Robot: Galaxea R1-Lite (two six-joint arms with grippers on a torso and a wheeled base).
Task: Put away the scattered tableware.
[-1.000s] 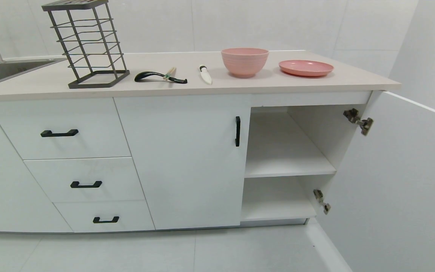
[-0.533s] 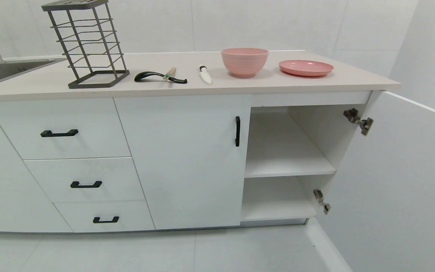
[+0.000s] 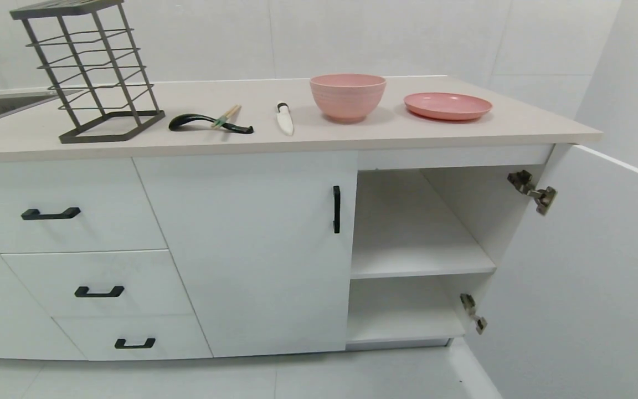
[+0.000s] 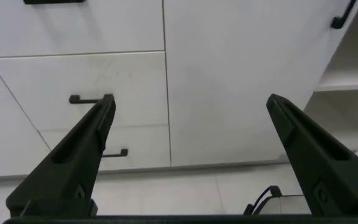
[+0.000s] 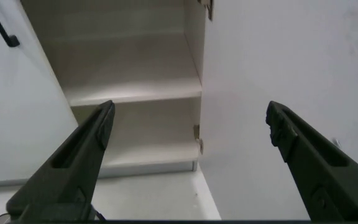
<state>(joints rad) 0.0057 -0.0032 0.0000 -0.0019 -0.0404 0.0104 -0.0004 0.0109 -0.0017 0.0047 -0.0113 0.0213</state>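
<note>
Tableware on the table, left to right: past the wire rack lie a black spoon, chopsticks whose ends touch the spoon's handle, and a knife. Then come a pink bowl, upright, and a pink plate just beside it. Below the plate the cupboard stands open, its door swung wide and both shelves bare.

The left pincer hangs low before the drawers, spread wide and holding nothing. The right pincer faces the cupboard shelves, equally wide and unladen.

We judge that no piece is yet put away and that the step in hand is the approach to a first pick. We would raise an arm to table height, take the bowl by its rim with one finger inside, and carry it to a shelf clear of the door. The plate lies flat, so we would grip its near edge. We would lift the chopsticks before the spoon.
</note>
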